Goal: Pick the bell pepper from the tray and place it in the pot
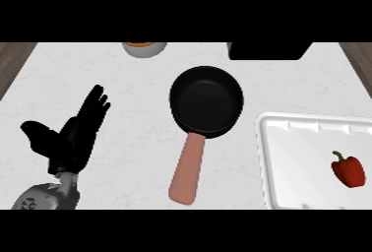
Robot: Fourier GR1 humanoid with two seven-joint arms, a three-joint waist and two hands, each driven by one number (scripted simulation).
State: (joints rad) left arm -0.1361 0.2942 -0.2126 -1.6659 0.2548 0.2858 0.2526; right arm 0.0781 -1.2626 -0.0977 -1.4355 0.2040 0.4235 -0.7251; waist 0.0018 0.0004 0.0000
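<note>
A red bell pepper with a dark stem lies on the white tray at the right side of the counter. The black pot, shaped like a pan with a pinkish-brown handle pointing toward me, sits in the middle of the counter, left of the tray. My left hand stands at the lower left, fingers straight and pointing up, thumb out to the left, holding nothing. It is well left of the pot's handle. My right hand does not show.
An orange-filled bowl sits at the counter's far edge, left of centre. A black object is at the far edge, right of centre. Wooden floor shows past both side edges of the counter.
</note>
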